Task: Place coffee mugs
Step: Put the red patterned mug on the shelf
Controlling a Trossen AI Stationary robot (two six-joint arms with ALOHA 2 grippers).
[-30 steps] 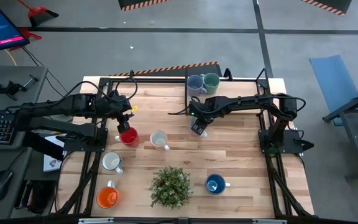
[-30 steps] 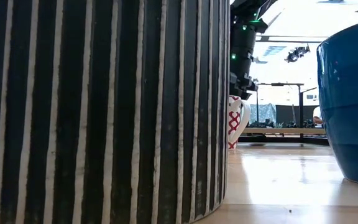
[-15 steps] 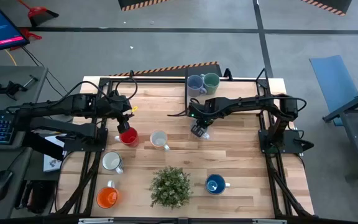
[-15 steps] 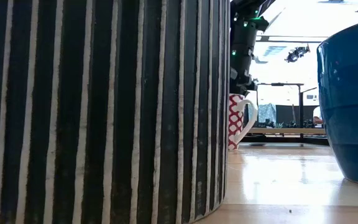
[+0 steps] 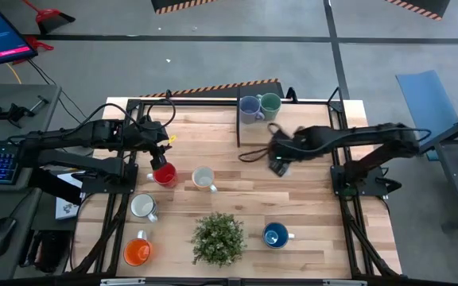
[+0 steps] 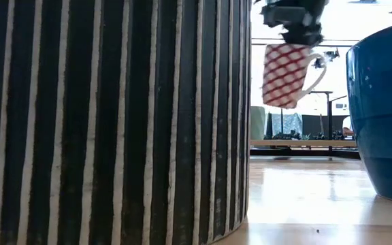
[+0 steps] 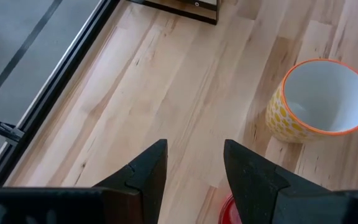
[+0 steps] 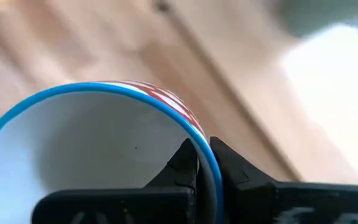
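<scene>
The right gripper (image 8: 204,163) is pressed together on the rim of the patterned mug (image 6: 286,73), one finger inside the blue-edged lip and one outside. A second ago that mug stood on the worktop (image 5: 308,199) with the gripper coming down onto it; now it hangs clear of the wood, slightly tilted, and the arm has swung toward the right side of the worktop. So the pick is made, and what is left for this mug is the carry and the set-down.

Behind it, at the back edge, the lavender mug (image 5: 250,107) and green mug (image 5: 270,103) stand touching; a likely goal is beside them, and the thin rim pinch could let the mug swing on the way.

The left gripper (image 7: 194,163) hangs spread over the red mug (image 5: 164,173), holding nothing. Near it stand the white mug (image 5: 203,178), cream mug (image 5: 143,206) and orange mug (image 5: 137,252). The plant (image 5: 218,237) and blue mug (image 5: 275,235) sit at the front, well apart from the carry.
</scene>
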